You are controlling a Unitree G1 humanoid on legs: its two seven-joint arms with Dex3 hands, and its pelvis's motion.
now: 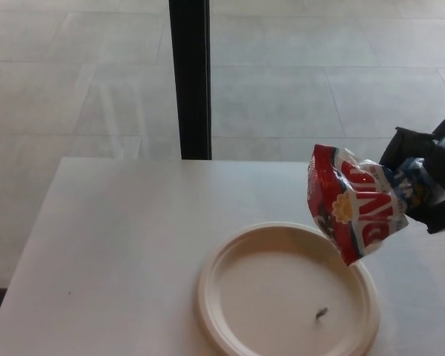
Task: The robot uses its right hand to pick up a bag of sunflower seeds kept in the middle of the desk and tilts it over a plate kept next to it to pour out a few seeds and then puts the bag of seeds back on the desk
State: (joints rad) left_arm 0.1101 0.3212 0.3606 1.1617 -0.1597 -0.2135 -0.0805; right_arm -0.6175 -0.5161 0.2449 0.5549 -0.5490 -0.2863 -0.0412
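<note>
The robot hand [429,189] squeezes the seed bag [354,210] over the plate [230,259]; it looks light and crinkly; best held at its end.

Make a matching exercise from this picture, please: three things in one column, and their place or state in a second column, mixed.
Things:
1. seed bag
2. plate
3. right hand

States:
a. lies flat on the desk, a dark seed on it
b. closed around the bag's end, at the picture's right edge
c. held tilted in the air over the plate's rim

Pairs: 1-c, 2-a, 3-b
</note>
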